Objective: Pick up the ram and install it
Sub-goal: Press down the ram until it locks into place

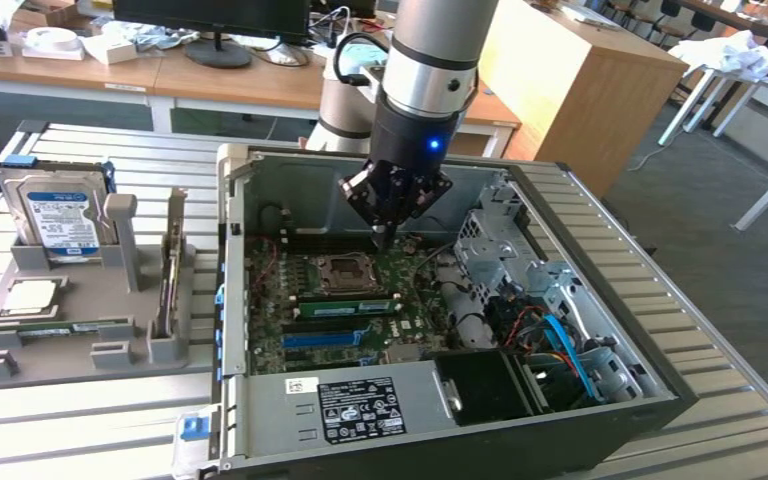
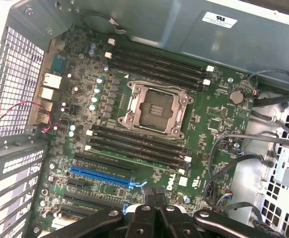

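The ram (image 1: 71, 327) is a narrow green stick lying flat in the grey holder (image 1: 77, 290) at the exterior view's left, outside the computer case. My gripper (image 1: 383, 236) hangs inside the open case (image 1: 544, 430), far from the ram, well above the motherboard (image 2: 214, 124) near the processor socket (image 2: 154, 108). Its fingers are shut together with nothing between them. In the wrist view the gripper (image 2: 155, 201) points over the board near the blue slot (image 2: 105, 176). Black memory slots (image 2: 134, 144) run on both sides of the socket.
The holder also carries a blue-labelled hard drive (image 1: 61, 215) standing upright and a square silver processor chip (image 1: 31, 296). Cables (image 2: 234, 148) and a metal drive cage (image 1: 518, 240) crowd the case at the exterior view's right. A slatted metal table (image 1: 77, 420) carries everything.
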Controlling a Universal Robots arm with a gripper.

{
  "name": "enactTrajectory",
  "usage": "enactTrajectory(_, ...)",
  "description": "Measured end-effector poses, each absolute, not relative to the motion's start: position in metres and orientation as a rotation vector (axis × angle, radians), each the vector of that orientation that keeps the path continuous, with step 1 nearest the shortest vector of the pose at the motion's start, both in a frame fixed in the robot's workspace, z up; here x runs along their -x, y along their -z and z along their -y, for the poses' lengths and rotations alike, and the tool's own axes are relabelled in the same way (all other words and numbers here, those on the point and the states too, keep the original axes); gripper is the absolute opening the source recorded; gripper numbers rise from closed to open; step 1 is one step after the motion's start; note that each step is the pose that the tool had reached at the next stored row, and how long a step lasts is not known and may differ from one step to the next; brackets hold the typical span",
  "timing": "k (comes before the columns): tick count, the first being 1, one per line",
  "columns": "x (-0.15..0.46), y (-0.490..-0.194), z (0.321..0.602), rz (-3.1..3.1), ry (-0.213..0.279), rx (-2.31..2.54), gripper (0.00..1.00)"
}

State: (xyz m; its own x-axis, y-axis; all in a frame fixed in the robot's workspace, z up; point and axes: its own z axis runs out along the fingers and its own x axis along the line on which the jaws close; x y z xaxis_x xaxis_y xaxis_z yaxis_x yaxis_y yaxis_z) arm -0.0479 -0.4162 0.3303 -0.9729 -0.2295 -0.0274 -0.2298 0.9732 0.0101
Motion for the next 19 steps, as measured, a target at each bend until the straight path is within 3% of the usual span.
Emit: enactTrajectory(19, 0.0531, -0.328, 0.413, -3.112, -0.018, 0.124, 0.1)
